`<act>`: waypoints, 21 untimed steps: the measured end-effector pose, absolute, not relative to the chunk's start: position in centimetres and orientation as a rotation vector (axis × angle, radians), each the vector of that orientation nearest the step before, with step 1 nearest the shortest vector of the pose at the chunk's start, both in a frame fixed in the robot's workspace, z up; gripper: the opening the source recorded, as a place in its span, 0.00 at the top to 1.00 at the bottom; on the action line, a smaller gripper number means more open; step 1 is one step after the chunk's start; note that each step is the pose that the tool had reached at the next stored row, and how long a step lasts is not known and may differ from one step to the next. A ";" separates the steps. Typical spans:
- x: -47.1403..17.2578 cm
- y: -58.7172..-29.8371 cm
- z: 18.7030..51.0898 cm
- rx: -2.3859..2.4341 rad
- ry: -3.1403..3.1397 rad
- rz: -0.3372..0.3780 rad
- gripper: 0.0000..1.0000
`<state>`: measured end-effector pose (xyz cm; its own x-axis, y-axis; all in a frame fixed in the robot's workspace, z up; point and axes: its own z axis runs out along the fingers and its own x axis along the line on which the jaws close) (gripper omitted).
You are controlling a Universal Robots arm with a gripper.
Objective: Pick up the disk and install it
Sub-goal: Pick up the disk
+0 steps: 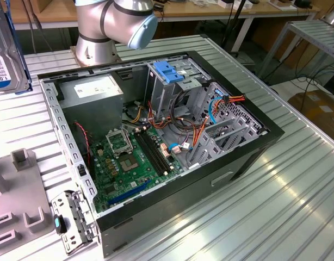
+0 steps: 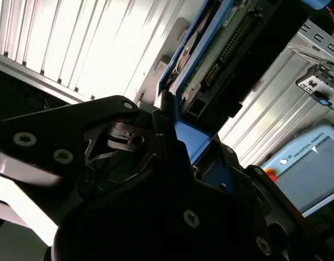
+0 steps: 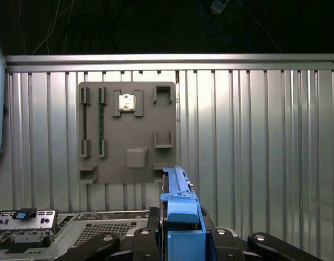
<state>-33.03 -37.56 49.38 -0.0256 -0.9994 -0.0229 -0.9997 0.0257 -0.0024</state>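
The disk (image 1: 2, 51), a silver hard drive with a white and blue label and blue side rails, is held upright in the air at the exterior view's left border, outside the computer case (image 1: 232, 163) and well apart from it. In the first wrist view its blue rail (image 3: 180, 209) rises between the black fingers of the gripper (image 3: 180, 231), which are closed narrowly on the drive from both sides. The second wrist view shows the disk's circuit-board face (image 2: 221, 54) projecting from the gripper (image 2: 180, 136).

Under the held disk lies the ribbed aluminium table (image 1: 276, 201). On it rests a grey fixture plate (image 3: 129, 136) with several moulded slots, and just beside the case edge a small metal bracket (image 3: 25, 223) with a blue clip.

The case lies open on the table. Inside are the grey power-supply box (image 1: 96, 92), the green motherboard (image 1: 129, 163), and the metal drive cage (image 1: 169, 73) with its blue plastic handle, ringed by orange and blue cables. The robot arm (image 1: 112, 22) has its base behind the case. A teach pendant (image 2: 314, 168) appears in the second wrist view.
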 end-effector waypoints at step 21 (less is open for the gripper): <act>-30.2 -38.4 49.4 -2.180 2.237 0.022 0.63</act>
<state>-30.16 -38.44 49.38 -0.0256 -0.9994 -0.0229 -0.9997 0.0257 -0.0024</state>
